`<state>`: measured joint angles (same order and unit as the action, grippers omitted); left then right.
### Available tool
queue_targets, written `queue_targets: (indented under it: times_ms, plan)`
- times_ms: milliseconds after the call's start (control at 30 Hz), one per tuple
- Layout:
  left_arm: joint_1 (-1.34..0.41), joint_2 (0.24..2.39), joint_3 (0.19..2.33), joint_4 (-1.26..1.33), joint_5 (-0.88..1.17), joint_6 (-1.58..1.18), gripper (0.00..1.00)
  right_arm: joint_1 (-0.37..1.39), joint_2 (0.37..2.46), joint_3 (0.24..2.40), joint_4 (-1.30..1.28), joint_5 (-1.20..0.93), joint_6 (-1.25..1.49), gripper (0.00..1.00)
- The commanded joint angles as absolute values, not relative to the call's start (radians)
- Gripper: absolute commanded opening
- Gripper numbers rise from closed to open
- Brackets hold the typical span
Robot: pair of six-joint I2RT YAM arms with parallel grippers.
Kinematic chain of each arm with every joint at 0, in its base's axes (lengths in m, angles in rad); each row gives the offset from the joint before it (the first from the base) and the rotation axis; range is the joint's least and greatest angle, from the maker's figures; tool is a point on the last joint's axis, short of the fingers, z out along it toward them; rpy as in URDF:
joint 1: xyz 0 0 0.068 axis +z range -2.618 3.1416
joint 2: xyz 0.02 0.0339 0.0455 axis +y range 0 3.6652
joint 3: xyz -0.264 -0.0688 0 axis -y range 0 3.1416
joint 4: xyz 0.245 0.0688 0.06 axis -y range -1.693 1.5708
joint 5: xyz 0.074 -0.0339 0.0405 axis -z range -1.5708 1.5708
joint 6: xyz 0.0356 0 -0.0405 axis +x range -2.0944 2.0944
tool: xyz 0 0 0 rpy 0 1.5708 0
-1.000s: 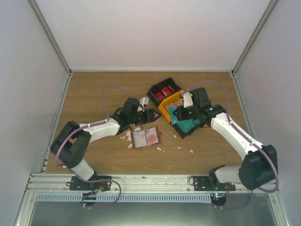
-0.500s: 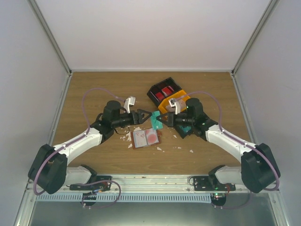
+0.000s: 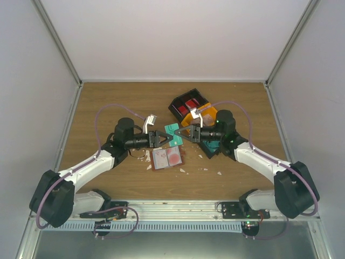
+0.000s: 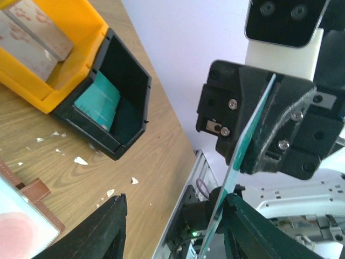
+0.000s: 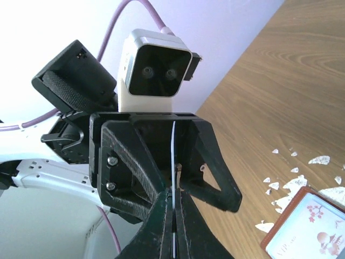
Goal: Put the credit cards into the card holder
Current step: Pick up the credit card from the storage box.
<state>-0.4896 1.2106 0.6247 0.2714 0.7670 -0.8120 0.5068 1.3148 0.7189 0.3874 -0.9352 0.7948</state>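
My right gripper is shut on a teal credit card and holds it in the air above the table. In the right wrist view the card stands edge-on, pinched between my shut fingers. My left gripper is open and faces the right one, with its jaws on either side of the card's free end. In the left wrist view the card runs close along my right finger. The card holder lies open on the table below, pale pockets up.
The black-and-orange bin tray stands behind the grippers, with red cards in one compartment and teal cards in another. Small white scraps lie around the holder. The wooden table ends in side walls.
My right gripper has lifted the teal card up and left, away from the tray. The card now sits between the open jaws of my left gripper, which has shifted slightly.
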Motion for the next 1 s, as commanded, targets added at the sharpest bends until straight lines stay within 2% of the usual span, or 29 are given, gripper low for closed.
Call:
queue_targets:
  times_ms: [0, 167, 400, 467, 533, 667, 800, 967]
  plan:
    - [-0.485, 1.191, 0.592, 0.39, 0.835, -0.845, 0.46, 0.512, 1.326, 0.718, 0.486, -1.005, 0.842, 0.0]
    - [-0.481, 1.172, 0.567, 0.42, 0.824, -0.864, 0.3, 0.513, 1.329, 0.712, 0.472, -1.007, 0.843, 0.0]
    - [-0.477, 1.169, 0.561, 0.424, 0.83, -0.865, 0.0, 0.512, 1.362, 0.707, 0.452, -1.003, 0.854, 0.0]
    - [-0.476, 1.167, 0.561, 0.406, 0.823, -0.856, 0.0, 0.512, 1.371, 0.707, 0.427, -0.987, 0.844, 0.01]
    - [-0.472, 1.163, 0.561, 0.357, 0.795, -0.839, 0.0, 0.512, 1.376, 0.717, 0.359, -0.951, 0.807, 0.1]
    - [-0.45, 1.161, 0.556, 0.23, 0.737, -0.809, 0.0, 0.513, 1.373, 0.757, 0.144, -0.79, 0.7, 0.39]
    - [-0.432, 1.182, 0.541, 0.053, 0.641, -0.768, 0.0, 0.546, 1.372, 0.793, -0.083, -0.529, 0.583, 0.46]
    - [-0.407, 1.244, 0.468, 0.065, 0.636, -0.786, 0.0, 0.716, 1.449, 0.91, -0.372, -0.04, 0.542, 0.5]
